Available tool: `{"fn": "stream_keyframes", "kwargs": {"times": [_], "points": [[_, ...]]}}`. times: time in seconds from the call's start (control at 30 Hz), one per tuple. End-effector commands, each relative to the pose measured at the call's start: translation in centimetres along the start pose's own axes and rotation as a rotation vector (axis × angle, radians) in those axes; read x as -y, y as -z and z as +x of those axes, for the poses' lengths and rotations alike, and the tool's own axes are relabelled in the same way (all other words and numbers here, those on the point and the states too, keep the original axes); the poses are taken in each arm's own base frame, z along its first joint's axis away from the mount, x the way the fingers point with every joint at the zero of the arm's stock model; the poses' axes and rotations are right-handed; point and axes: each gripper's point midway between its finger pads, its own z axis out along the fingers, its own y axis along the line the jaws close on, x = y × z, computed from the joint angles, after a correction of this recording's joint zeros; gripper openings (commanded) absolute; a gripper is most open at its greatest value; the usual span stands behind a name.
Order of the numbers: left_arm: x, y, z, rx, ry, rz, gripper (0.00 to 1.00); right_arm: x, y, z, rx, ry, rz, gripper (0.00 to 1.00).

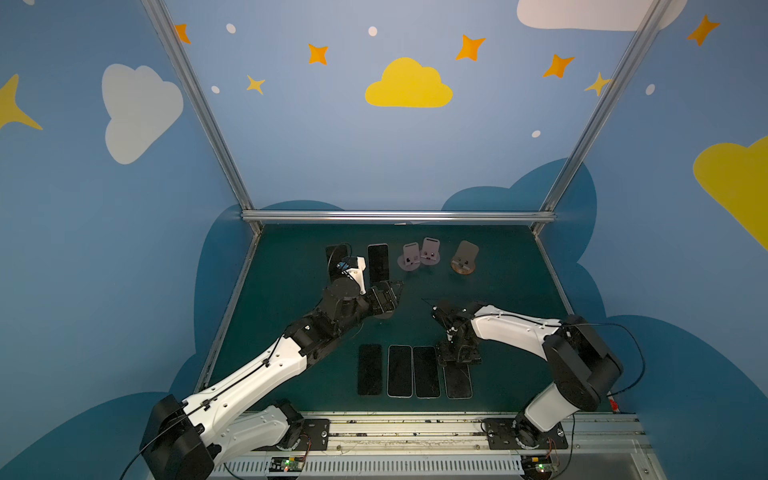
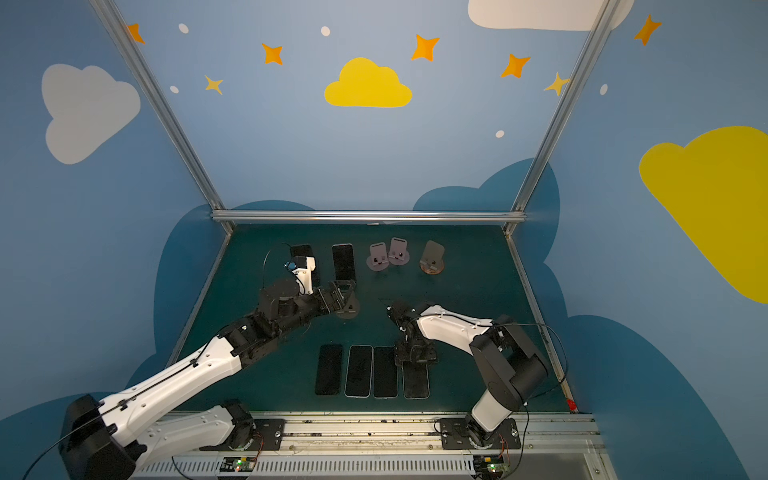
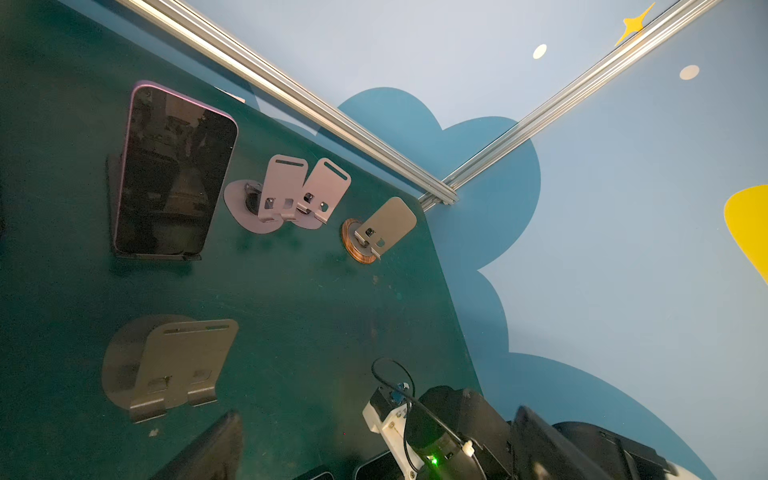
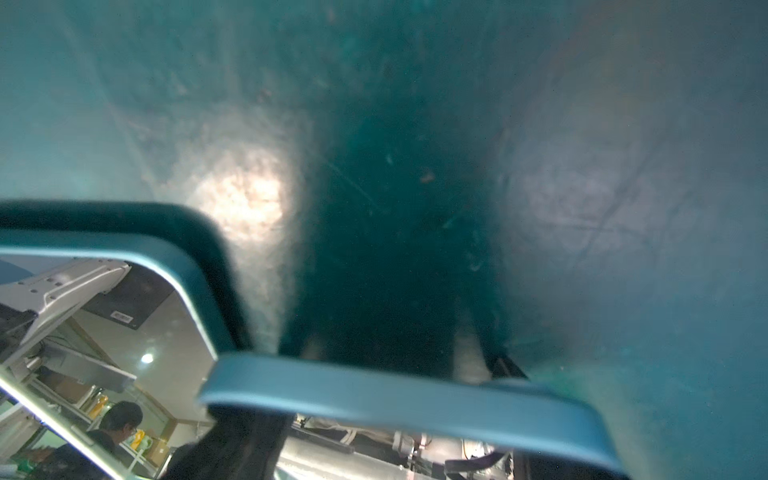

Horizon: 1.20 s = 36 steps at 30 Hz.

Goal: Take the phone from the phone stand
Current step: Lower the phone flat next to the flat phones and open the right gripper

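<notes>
My left hand (image 1: 390, 297) open by empty dark stand (image 3: 166, 365); my right hand (image 1: 457, 362) over 4th flat phone (image 1: 458, 384), cannot tell grip.

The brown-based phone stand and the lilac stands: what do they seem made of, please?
Brown-based phone stand: wooden-looking base, ringed grain on its rim; matte grey plate, likely metal. Lilac stands: thin bent sheet, matte, probably painted metal.

Your green table (image 1: 498, 291) carries:
- Front row: four phones (image 1: 400, 371), flat, side by side.
- Rear: two lilac stands (image 1: 410, 254), bases overlapping; one wood-based stand (image 1: 464, 261); two dark stands (image 3: 158, 257) bearing upright phones (image 1: 378, 262).
- Mid-left: one empty dark stand (image 3: 166, 365).
</notes>
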Motion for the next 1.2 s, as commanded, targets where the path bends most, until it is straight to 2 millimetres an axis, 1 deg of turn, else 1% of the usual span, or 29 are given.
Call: {"fn": "stream_keyframes", "kwargs": {"times": [0.0,0.37,0.7,0.97,1.17], "points": [[0.7,0.3,-0.7,0.018,-0.014,0.011,1.0,1.1,-1.4,-1.1,0.052,-0.014,0.062,0.78],[0.6,0.3,-0.7,0.019,-0.015,0.006,1.0,0.3,-0.2,-1.1,0.062,-0.035,-0.001,0.78],[0.6,0.2,-0.6,0.017,-0.014,0.006,1.0,-0.4,0.4,-2.0,0.073,-0.053,-0.037,0.77],[0.7,0.3,-0.6,0.019,-0.017,0.01,1.0,-0.5,1.0,-2.0,0.074,-0.053,-0.043,0.79],[0.7,0.3,-0.6,0.018,-0.016,0.009,1.0,-0.9,2.2,-2.2,0.099,-0.061,-0.08,0.78]]}}
